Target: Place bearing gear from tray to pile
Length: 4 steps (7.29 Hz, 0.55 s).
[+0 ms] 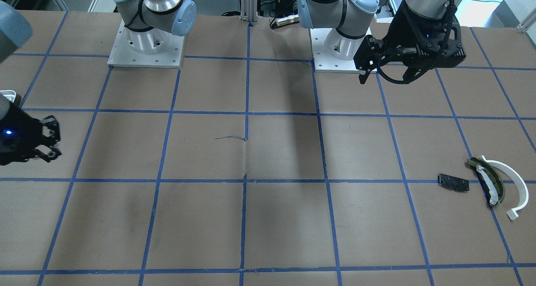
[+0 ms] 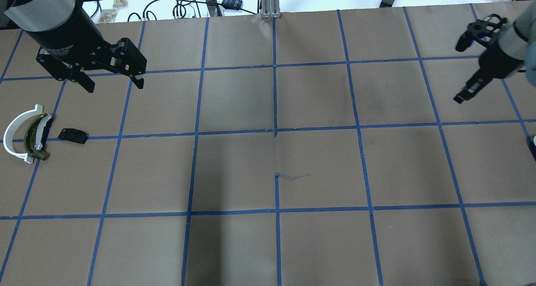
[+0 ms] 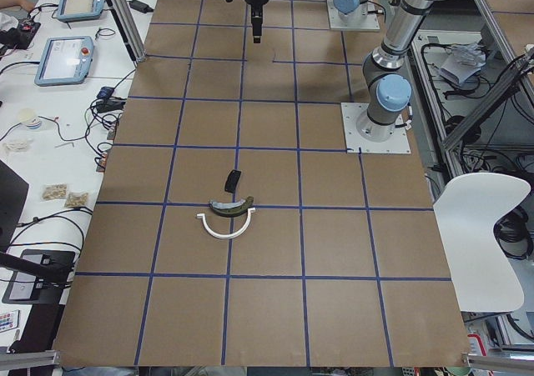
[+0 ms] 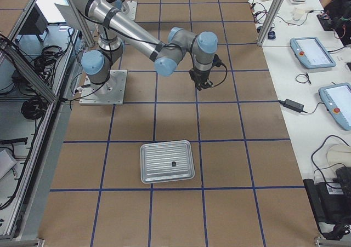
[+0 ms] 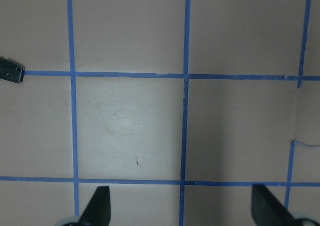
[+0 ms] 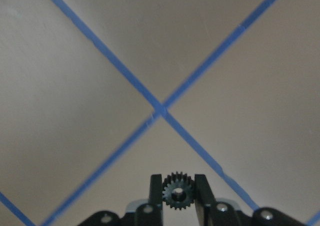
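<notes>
A small black bearing gear [image 6: 178, 191] is pinched between the fingers of my right gripper [image 6: 178, 185], which is shut on it and hangs above the table at the right [image 2: 460, 97]. In the exterior right view, the silvery tray [image 4: 148, 173] lies on the table nearer the camera than that gripper [image 4: 200, 85], with one small dark part [image 4: 173, 163] in it. The pile lies at the far left: a flat black plate [image 2: 73, 135], a white arc [image 2: 12, 131] and an olive curved piece [image 2: 35, 137]. My left gripper [image 2: 114, 85] hovers open to the right of the pile, holding nothing.
Brown paper with a blue tape grid [image 2: 275, 131] covers the table. The two arm bases [image 1: 145, 43] [image 1: 335, 47] stand at the robot's edge. Cables and teach pendants [image 4: 312, 52] lie on the white bench beyond the table. A white chair [image 3: 484, 226] stands behind the robot.
</notes>
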Available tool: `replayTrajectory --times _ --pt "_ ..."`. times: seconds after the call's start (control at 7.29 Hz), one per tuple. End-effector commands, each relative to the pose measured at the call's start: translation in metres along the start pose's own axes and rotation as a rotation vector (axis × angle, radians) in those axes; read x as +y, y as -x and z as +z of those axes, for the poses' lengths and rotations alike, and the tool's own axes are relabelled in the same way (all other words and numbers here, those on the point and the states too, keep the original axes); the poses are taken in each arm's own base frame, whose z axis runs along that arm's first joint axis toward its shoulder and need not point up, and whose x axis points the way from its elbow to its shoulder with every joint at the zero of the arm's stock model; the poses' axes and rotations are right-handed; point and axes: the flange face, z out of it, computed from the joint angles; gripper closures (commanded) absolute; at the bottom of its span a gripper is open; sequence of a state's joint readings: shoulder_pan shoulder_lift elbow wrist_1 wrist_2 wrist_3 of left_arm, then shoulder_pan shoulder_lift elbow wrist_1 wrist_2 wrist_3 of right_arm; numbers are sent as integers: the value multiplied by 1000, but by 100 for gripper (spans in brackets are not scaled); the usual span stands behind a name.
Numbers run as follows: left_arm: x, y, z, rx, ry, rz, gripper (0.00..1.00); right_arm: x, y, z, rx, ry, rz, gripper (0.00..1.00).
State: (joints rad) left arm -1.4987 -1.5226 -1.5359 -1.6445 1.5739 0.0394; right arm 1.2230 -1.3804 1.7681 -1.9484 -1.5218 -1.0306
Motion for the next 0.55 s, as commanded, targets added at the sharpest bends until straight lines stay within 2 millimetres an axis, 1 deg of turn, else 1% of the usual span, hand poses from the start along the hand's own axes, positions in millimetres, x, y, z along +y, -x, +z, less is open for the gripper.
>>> replayTrajectory --times 0.0,0.14,0.27,0.41 --pt "0 1 -1 0 -1 -3 0 -97 128 11 -14 10 216 74" --pt "1 0 0 3 0 0 0 -137 184 34 -49 -8 319 74" --pt "2 0 0 3 2 11 0 -171 227 60 -39 -51 380 73" --pt "3 -1 1 5 3 13 0 -195 268 100 -46 -42 426 72"
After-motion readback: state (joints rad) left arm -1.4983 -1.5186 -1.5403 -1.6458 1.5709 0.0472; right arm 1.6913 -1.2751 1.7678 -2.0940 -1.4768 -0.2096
